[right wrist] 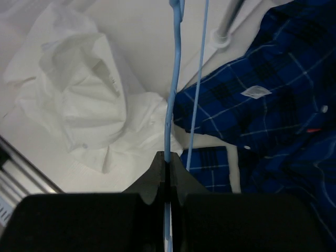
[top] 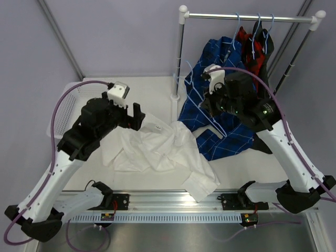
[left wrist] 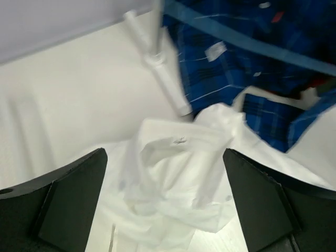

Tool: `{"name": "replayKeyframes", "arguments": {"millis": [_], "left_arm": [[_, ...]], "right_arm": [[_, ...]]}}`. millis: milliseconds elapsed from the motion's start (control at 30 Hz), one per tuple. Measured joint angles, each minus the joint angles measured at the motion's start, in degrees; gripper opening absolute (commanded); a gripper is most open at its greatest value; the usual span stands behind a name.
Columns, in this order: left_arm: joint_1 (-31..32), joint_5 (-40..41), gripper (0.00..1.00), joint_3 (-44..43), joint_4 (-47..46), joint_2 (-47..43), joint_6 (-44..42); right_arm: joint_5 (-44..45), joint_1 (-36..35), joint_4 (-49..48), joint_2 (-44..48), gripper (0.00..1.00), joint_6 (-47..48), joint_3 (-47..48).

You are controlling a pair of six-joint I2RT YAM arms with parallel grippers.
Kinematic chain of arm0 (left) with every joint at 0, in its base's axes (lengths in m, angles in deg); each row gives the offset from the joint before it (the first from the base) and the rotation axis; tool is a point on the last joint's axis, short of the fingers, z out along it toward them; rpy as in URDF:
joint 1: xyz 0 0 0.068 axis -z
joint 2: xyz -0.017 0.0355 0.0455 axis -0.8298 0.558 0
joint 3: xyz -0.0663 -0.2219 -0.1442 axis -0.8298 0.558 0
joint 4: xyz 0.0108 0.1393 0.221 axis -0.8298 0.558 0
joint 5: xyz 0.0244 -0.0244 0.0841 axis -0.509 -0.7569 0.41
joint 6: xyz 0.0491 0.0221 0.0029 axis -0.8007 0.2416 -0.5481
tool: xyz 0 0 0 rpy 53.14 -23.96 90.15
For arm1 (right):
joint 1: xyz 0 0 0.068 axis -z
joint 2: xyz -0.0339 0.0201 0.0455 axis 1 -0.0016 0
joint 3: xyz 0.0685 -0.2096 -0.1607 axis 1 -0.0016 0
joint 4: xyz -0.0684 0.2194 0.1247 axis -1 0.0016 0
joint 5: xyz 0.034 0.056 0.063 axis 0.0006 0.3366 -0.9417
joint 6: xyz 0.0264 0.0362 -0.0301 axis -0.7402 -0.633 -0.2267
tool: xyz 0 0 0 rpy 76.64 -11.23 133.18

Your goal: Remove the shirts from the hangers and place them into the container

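L arm bent, L tool (left wrist: 166, 202) wide apart over white shirt (top: 157, 152); R tool (right wrist: 169, 167) clamped on hanger (right wrist: 176, 79).

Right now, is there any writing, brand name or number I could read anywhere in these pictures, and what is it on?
No text is readable in any view.
Small white tag sewn inside the blue plaid cloth shirt: its print is too blurred to read.
Faint dark mark on the collar of the crumpled plain white cloth shirt: too small to tell whether it is lettering.
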Motion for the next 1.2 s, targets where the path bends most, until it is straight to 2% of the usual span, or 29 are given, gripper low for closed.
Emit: {"name": "replayKeyframes", "arguments": {"millis": [100, 200, 400, 500, 667, 800, 1200], "left_arm": [[-0.13, 10.19, 0.99, 6.32, 1.95, -5.31, 4.11], [-0.17, 15.41, 0.99, 9.81, 2.84, -8.81, 7.63], [-0.17, 17.46, 0.99, 11.15, 3.15, -9.31, 11.76], [-0.17, 17.4, 0.99, 11.26, 3.21, -9.27, 13.09], [-0.17, 16.74, 0.99, 12.33, 3.26, -10.32, 14.97], [-0.17, 15.74, 0.99, 13.46, 3.52, -10.99, 16.13], [-0.17, 13.75, 0.99, 16.48, 3.69, -11.52, 18.67]], "right_arm": [[8.37, 1.18, 3.93, -0.98, 0.0, -2.14, 8.15], [14.58, 3.21, 7.26, -4.0, 0.0, -3.87, 18.82], [18.6, 10.16, 11.85, -19.12, 0.0, -6.71, 46.05], [18.78, 11.91, 11.98, -27.8, 0.0, -8.07, 54.71], [18.4, 12.57, 9.9, -34.97, 0.0, -9.79, 52.76], [17.97, 12.87, 6.4, -35.65, 0.0, -10.43, 47.12], [15.32, 13.86, -2.84, -35.87, 0.0, -11.19, 43.85]]}}
